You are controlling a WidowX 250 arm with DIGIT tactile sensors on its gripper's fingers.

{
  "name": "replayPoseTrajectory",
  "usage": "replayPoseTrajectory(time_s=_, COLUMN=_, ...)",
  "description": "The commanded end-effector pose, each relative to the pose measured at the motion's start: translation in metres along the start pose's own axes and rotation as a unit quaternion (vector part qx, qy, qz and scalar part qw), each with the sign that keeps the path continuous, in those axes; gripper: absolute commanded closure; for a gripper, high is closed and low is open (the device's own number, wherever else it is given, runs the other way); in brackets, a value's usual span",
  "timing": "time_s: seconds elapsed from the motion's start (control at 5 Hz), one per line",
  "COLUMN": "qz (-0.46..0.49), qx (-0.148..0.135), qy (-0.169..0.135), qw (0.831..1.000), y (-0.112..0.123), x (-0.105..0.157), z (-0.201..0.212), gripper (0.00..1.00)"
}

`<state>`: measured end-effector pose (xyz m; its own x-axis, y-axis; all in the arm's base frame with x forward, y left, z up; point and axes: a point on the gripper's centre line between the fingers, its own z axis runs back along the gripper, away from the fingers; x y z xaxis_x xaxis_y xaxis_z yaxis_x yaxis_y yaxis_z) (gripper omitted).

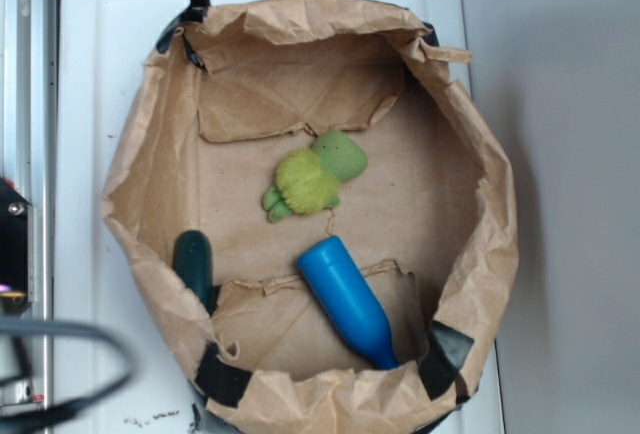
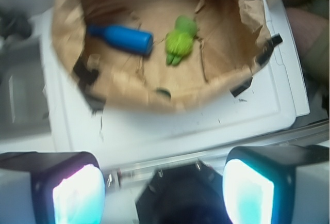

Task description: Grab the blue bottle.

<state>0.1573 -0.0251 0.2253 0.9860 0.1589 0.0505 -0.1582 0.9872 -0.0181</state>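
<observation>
1. Lying on its side inside the brown paper bag (image 1: 480, 184), the blue bottle (image 1: 345, 299) rests on the bag's floor near the wall at the bottom of the exterior view, its narrow neck pointing into the corner by a strip of black tape (image 1: 445, 349); I judge it simply fell flat, since it is too long and smooth to stand on crumpled paper.
2. The bag's walls are rolled down, probably to keep the things together while leaving them reachable from above.
3. A green plush toy (image 1: 310, 179) lies near the middle of the bag floor, apart from the bottle. A dark green bottle (image 1: 194, 264) leans against the bag's left wall.
4. The bag sits on a white bench (image 1: 100, 74).
5. The hand (image 2: 165, 190) is spread and empty, hanging outside the bag, well away from the bottle.
6. No brand, label or readable writing shows anywhere.
</observation>
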Motion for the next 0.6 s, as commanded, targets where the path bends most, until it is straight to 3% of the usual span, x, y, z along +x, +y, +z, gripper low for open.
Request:
replayPoseTrajectory(time_s=0.0, qz=0.001, qx=0.001, qy=-0.027, qw=1.0, y=0.01, x=-0.063, z=0.009, gripper=0.0)
replayPoseTrajectory(time_s=0.2, qz=-0.048, qx=-0.024, qy=-0.011, qw=0.999, y=0.021, x=-0.059, z=-0.006, gripper=0.0)
replayPoseTrajectory(time_s=0.4, qz=-0.048, qx=-0.024, qy=-0.011, qw=0.999, y=0.021, x=-0.059, z=-0.006, gripper=0.0)
